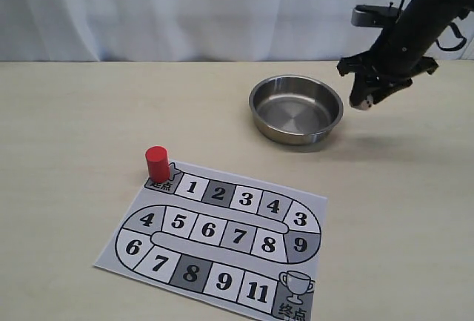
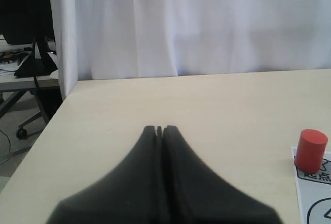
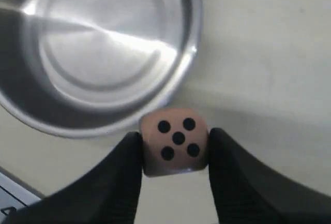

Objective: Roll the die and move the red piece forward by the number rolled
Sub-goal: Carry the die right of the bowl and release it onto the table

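My right gripper [image 3: 175,149] is shut on the die [image 3: 175,142], a pale tan cube showing five dark pips to the wrist camera. In the exterior view that gripper [image 1: 368,98] hangs above the table just right of the steel bowl [image 1: 296,107], and the die [image 1: 362,103] shows as a small pale spot between its fingers. The red piece [image 1: 157,163] stands upright on the start square at the upper left corner of the board [image 1: 222,236]. The left wrist view shows the left gripper [image 2: 159,129] shut on nothing, with the red piece [image 2: 311,150] off to one side.
The empty steel bowl [image 3: 98,48] lies beside and below the held die. The paper board has numbered squares and a trophy square [image 1: 296,291] at its near right corner. A white curtain [image 1: 185,10] runs behind the table. The table's side edge [image 2: 46,131] shows in the left wrist view.
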Controlling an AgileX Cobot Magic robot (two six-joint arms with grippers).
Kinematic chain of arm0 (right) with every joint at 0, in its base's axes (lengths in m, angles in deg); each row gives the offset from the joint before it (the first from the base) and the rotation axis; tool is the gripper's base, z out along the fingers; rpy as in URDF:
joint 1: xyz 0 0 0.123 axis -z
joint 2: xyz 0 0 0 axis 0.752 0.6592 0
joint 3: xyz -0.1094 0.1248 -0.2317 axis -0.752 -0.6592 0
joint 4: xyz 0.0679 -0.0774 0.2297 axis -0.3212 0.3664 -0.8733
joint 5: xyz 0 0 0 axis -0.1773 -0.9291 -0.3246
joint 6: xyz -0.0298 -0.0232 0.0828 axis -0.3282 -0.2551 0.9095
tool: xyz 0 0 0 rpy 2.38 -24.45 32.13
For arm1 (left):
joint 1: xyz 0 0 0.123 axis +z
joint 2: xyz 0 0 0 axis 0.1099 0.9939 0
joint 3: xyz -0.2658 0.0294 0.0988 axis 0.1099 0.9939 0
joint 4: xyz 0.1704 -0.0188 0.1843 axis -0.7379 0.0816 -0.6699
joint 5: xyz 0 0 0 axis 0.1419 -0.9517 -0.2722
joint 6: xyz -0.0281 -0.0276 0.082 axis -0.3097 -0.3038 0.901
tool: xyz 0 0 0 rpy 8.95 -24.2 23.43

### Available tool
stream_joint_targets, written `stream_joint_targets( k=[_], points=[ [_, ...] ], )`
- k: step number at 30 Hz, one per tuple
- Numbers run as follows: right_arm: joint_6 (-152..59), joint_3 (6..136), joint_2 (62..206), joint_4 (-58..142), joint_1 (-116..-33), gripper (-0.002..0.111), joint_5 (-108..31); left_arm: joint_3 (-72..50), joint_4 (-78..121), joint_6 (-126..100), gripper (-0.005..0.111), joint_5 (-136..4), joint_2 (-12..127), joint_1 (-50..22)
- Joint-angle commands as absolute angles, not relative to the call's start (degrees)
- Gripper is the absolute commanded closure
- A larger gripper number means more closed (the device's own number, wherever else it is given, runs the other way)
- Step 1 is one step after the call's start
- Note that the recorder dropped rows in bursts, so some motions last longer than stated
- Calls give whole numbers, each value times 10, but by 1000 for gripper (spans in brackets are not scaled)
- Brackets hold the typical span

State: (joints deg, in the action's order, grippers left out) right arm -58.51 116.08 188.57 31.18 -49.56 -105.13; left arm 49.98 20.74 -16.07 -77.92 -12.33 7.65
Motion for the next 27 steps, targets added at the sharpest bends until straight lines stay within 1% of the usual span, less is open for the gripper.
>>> stream_joint_targets(
  k=[1, 12, 14, 16, 17, 19, 23, 25, 27],
  points=[
    [-530, 1079, 1845, 367, -496, 104, -1065, 496, 208, -162, 107, -772, -125, 76],
    [-503, 828, 1681, 393, -496, 104, -967, 496, 208, -162, 107, -769, -125, 76],
    [-482, 771, 1640, 436, -496, 104, -922, 496, 208, -162, 107, -769, -125, 76],
    [-416, 723, 1617, 520, -494, 104, -869, 496, 208, -162, 107, -769, -125, 76],
    [-363, 694, 1611, 603, -494, 104, -843, 496, 208, -162, 107, -769, -125, 76],
    [-265, 666, 1611, 689, -490, 104, -814, 496, 208, -162, 107, -769, -125, 76],
    [-259, 637, 1615, 705, -486, 103, -725, 496, 208, -162, 107, -769, -125, 76],
    [-315, 627, 1616, 638, -486, 92, -672, 496, 208, -162, 107, -769, -125, 76],
    [-443, 629, 1628, 502, -488, 71, -659, 496, 208, -162, 107, -769, -125, 76]
  ],
)
